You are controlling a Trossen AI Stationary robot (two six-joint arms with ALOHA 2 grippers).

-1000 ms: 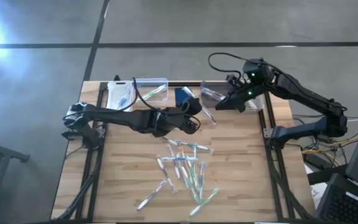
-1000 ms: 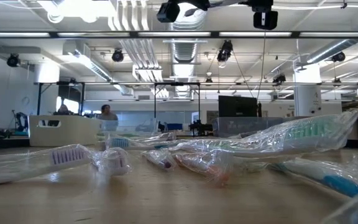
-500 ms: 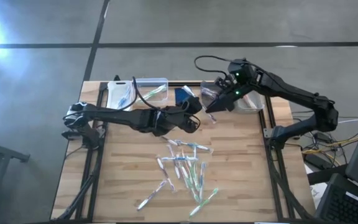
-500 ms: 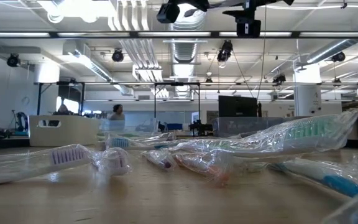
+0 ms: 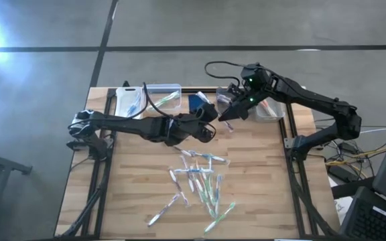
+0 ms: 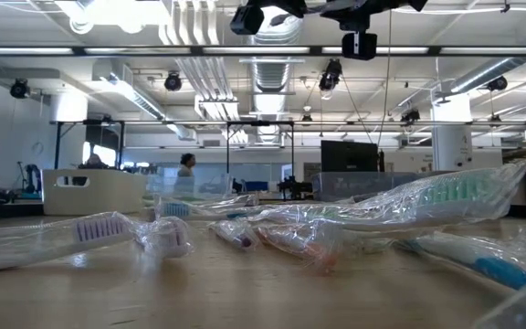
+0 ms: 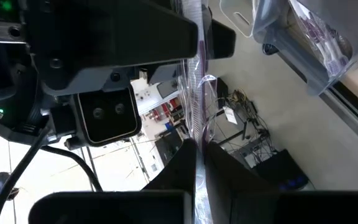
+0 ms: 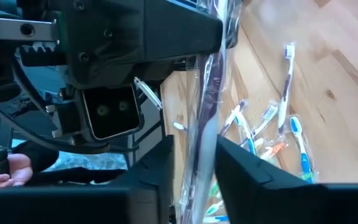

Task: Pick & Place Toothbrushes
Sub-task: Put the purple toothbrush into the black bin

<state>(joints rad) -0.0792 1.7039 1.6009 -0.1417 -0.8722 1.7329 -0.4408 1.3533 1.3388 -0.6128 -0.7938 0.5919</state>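
Holding one wrapped toothbrush (image 7: 195, 93) just beside the blue pad (image 5: 194, 102), your left gripper (image 5: 214, 116) is clamped on its near end. Its long axis runs straight on into the right gripper (image 8: 192, 163), whose fingers (image 8: 159, 163) straddle it narrowly, not visibly pinching yet. The right arm is the taker, so close it before you loosen the left. The rest of the toothbrushes (image 5: 200, 181) lie loose, well away from the pad. The clear bin (image 7: 319, 62) past the pad already has a few wrapped ones.

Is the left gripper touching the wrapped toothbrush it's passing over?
Touching: in the left wrist view the left gripper is shut on the wrapped toothbrush, pinched between its fingers.
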